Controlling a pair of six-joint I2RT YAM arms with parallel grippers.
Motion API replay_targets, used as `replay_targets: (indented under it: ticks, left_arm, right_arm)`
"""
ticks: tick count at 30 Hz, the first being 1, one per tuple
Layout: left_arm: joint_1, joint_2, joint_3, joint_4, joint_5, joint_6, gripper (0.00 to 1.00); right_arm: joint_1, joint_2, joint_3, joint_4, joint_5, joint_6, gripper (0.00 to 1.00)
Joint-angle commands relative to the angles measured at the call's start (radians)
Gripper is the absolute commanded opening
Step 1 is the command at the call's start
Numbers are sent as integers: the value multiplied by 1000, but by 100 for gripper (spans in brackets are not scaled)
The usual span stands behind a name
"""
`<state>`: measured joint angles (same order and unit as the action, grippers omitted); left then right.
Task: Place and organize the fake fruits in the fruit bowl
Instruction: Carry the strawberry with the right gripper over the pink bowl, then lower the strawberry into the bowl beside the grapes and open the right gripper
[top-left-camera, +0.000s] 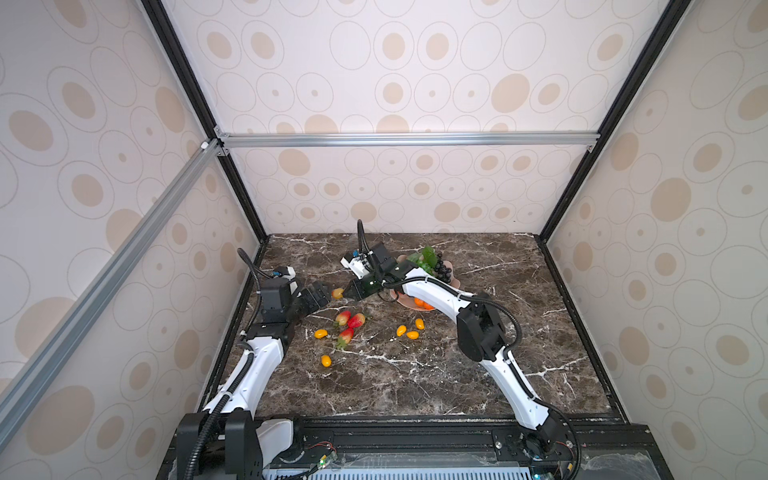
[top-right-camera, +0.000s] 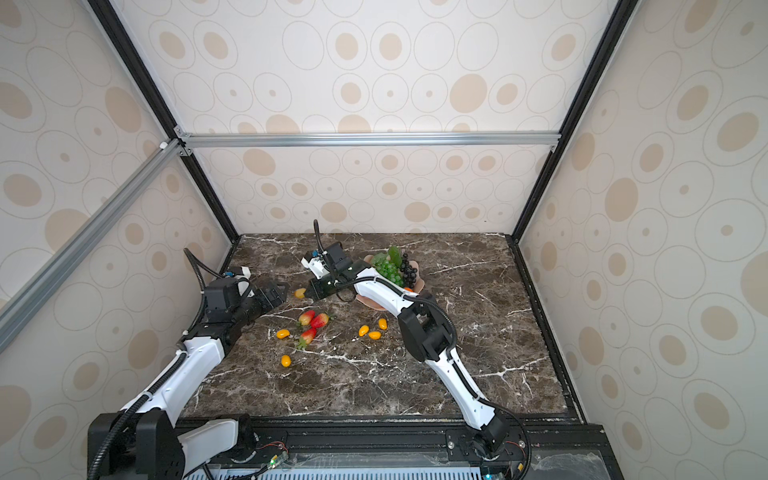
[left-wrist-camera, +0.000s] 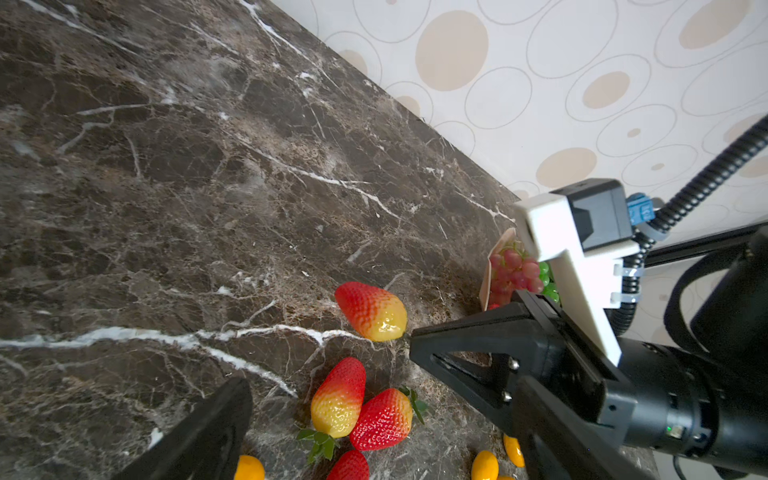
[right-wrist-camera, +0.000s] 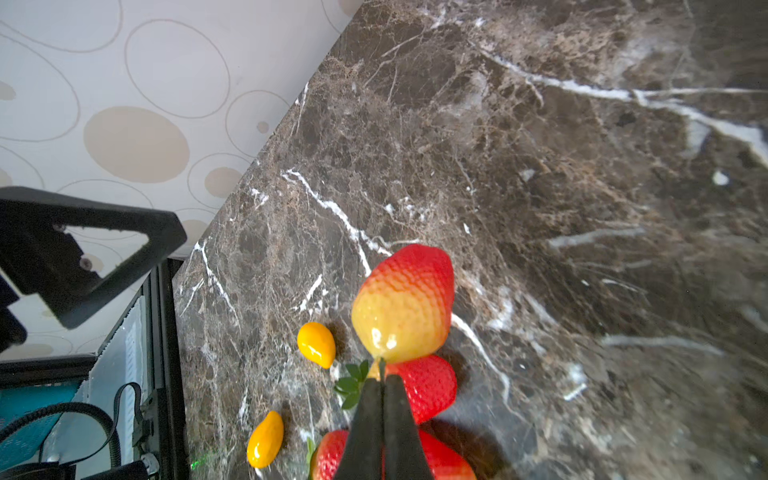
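Ovals come first: one yellow-orange oval (top-left-camera: 326, 360) lies alone on the near left part of the marble table (top-left-camera: 415, 382). A second oval (top-left-camera: 320, 333) lies a little farther, and a group of three ovals (top-left-camera: 412, 335) sits to the right, near the middle. Between them, three strawberries (top-left-camera: 356, 320) lie close together.

Farther on, the left gripper (top-left-camera: 322, 294) hovers with its jaws spread wide and nothing between them. Just to its right the right gripper (right-wrist-camera: 382, 380) is clenched, pinching the yellow end of a fourth strawberry (right-wrist-camera: 403, 303). This fruit sticks out beyond its tips, between the two grippers in both top views.

Farther right, partly under the right arm (top-left-camera: 436, 293), sits the fruit bowl (top-right-camera: 370, 301). It holds tangerines (top-left-camera: 424, 304) at its near side. At its far side are green grapes (top-right-camera: 386, 268), black grapes (top-left-camera: 442, 268) and, seen in the left wrist view, red grapes (left-wrist-camera: 515, 270).
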<state>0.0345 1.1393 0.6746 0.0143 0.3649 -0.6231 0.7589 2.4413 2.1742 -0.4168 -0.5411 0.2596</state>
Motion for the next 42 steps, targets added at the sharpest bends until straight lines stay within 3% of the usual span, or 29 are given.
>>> replay_targets:
  ticks: [1, 9, 15, 25, 42]
  left_arm:
    - [-9, -26, -6, 64, 43, 15, 98]
    - [-94, -7, -9, 119, 30, 2, 98]
    - [-192, 51, 14, 151, -9, -12, 98]
    - [-323, 153, 69, 175, -56, -20, 98]
    - [-341, 165, 65, 175, -64, -20, 98]
  right_arm:
    - [-22, -118, -112, 61, 24, -28, 0]
    - [-86, -336, -410, 177, 53, -41, 0]
    - [-151, -425, -545, 222, 83, -46, 0]
    - [-188, -406, -557, 213, 162, -41, 0]
    - [-207, -339, -512, 205, 255, -14, 0]
